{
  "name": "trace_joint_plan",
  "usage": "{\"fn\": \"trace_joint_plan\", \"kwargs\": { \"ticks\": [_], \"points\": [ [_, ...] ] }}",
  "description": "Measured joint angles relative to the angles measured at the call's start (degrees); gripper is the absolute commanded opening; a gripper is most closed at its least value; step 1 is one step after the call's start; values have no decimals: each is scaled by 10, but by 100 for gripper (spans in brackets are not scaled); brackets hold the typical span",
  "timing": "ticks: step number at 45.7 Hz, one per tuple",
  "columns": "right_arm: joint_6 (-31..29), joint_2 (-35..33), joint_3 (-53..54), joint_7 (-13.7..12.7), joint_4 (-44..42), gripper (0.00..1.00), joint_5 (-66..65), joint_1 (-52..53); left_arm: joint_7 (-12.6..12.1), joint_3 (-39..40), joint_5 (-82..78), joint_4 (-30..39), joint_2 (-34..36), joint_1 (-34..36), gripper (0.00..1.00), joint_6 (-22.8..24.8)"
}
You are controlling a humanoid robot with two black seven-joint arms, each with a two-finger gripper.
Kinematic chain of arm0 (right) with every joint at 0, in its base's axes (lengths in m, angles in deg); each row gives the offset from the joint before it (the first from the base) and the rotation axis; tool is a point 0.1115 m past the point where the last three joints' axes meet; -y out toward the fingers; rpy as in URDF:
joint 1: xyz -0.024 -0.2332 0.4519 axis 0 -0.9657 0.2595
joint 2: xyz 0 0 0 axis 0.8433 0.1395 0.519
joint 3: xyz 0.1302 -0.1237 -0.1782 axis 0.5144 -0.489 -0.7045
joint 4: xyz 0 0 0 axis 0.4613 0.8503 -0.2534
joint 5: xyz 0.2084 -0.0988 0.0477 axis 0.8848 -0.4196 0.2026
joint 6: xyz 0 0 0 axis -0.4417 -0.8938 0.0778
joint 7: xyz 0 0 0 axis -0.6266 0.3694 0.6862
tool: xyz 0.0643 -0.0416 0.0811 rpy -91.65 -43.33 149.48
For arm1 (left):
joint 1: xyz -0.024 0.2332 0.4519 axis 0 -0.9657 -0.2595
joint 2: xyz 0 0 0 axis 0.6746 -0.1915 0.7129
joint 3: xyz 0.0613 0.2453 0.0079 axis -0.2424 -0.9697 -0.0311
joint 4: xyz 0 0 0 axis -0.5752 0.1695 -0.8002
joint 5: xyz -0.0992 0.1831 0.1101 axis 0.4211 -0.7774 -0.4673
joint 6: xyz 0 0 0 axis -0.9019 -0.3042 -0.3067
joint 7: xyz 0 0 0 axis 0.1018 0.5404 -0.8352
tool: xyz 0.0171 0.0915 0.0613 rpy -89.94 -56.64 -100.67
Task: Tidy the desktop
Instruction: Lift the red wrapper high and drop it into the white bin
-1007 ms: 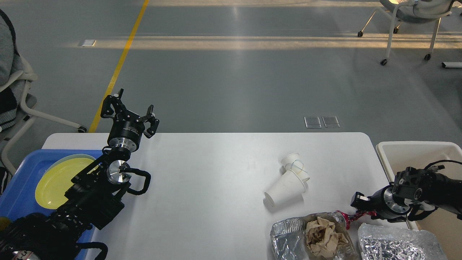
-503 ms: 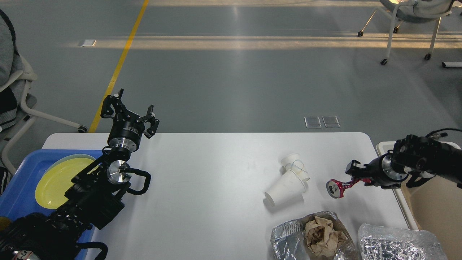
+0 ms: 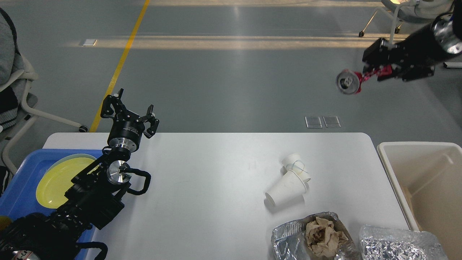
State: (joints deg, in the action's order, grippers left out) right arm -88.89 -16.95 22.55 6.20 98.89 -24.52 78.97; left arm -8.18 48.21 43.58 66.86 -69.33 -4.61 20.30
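Head view: right gripper (image 3: 373, 74) raised high, pinching crushed red can (image 3: 349, 81); left gripper (image 3: 131, 112) spread.

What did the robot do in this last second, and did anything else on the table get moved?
The right gripper, shut on a crushed red can it took from beside the foil trays, swung up and away and now holds it high above the desktop. The left gripper, paper cups, yellow plate and bin stayed put.
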Motion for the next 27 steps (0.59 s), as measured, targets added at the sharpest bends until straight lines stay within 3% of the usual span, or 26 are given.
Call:
{"fn": "trace_joint_plan", "kwargs": {
  "ticks": [17, 27],
  "points": [
    [-9, -67, 55, -3, 87, 47, 2, 264, 0, 0, 0, 0, 0, 0, 100, 0],
    [-9, -80, 68, -4, 127, 46, 11, 346, 0, 0, 0, 0, 0, 0, 100, 0]
  ]
}}
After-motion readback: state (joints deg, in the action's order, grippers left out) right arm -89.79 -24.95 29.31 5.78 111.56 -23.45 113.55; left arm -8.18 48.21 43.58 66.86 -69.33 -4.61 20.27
